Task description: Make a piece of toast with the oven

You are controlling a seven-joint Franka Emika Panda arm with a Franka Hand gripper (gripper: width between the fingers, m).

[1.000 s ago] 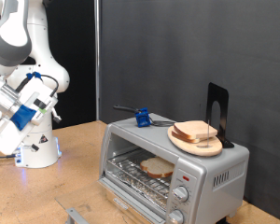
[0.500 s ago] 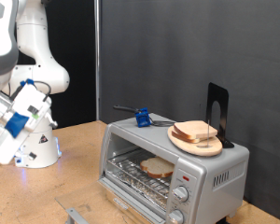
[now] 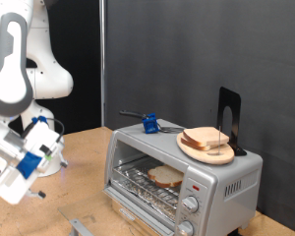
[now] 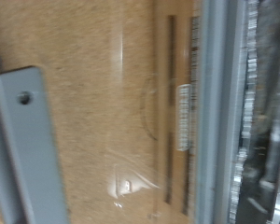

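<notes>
A piece of toast (image 3: 165,177) lies on the wire rack inside the silver oven (image 3: 231,182). The oven's door is folded down, and its grey handle (image 3: 79,226) shows at the exterior view's bottom edge. More slices are stacked on a round wooden plate (image 3: 187,146) on the oven's roof. My gripper (image 3: 25,169) hangs low over the table at the exterior view's left, well apart from the oven, with nothing seen in it. The blurred wrist view shows no fingers, only the handle bar (image 4: 28,149), the glass door (image 4: 163,112) and rack wires (image 4: 266,112).
A blue clamp-like object (image 3: 148,123) and a black stand (image 3: 227,118) sit on the oven's roof. Round knobs (image 3: 191,205) run down its front right. The robot's white base (image 3: 49,157) stands behind the gripper. A dark curtain closes off the back.
The arm has swung the hand downward and slightly towards the exterior view's right, closer to the table. The toast, the plate and the oven have not moved.
</notes>
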